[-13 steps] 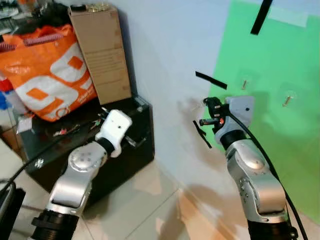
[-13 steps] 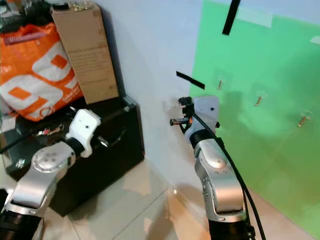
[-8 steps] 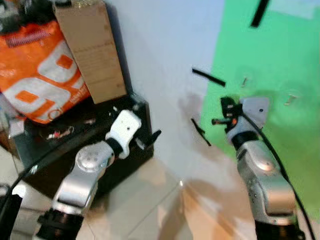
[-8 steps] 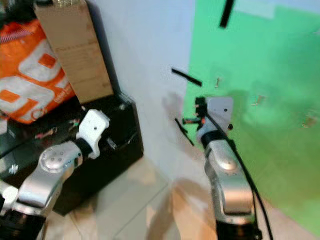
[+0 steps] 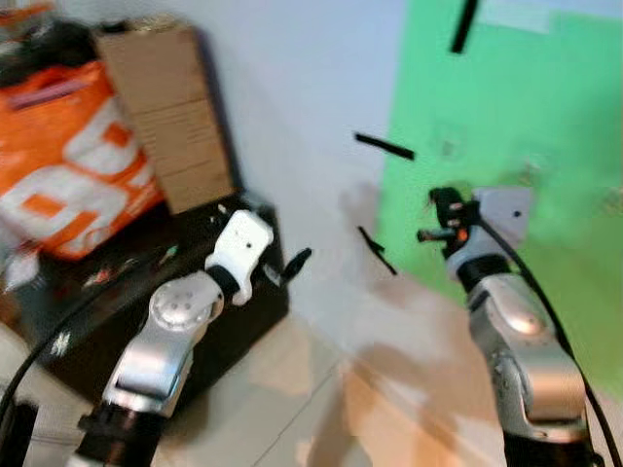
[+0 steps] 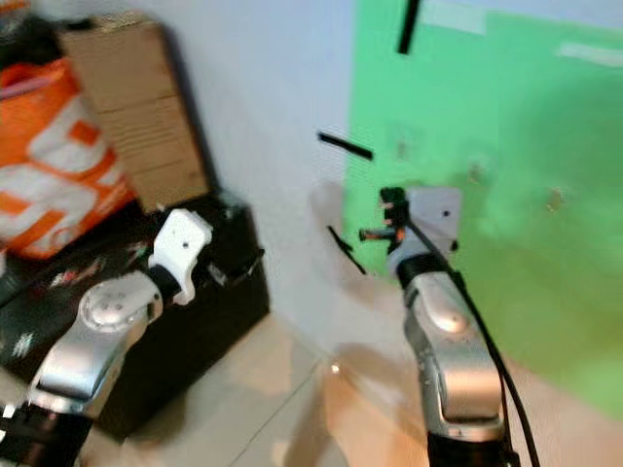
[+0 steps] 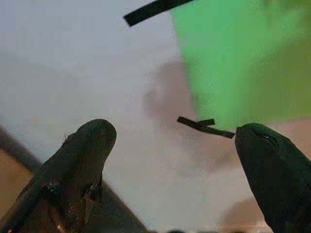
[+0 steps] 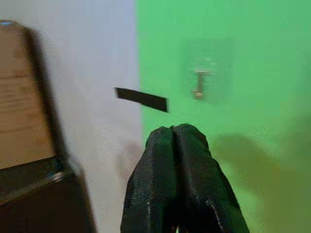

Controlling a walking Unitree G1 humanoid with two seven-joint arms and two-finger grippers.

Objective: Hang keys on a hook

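The approach step is judged in hand: the right gripper (image 8: 174, 133), fingers pressed together with no keys discernible, is raised near the hook (image 8: 199, 83) on the green sheet (image 8: 243, 58); the left gripper (image 7: 175, 141) is spread. Alignment with the hook is needed next.

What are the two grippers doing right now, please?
Left gripper: open, holding nothing.
Right gripper: shut, fingers pressed together, no keys seen between them.

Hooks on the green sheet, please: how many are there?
3, blurred, on the green sheet: left hook near its left edge, middle hook lower, right hook lowest. More may lie beyond the frame.
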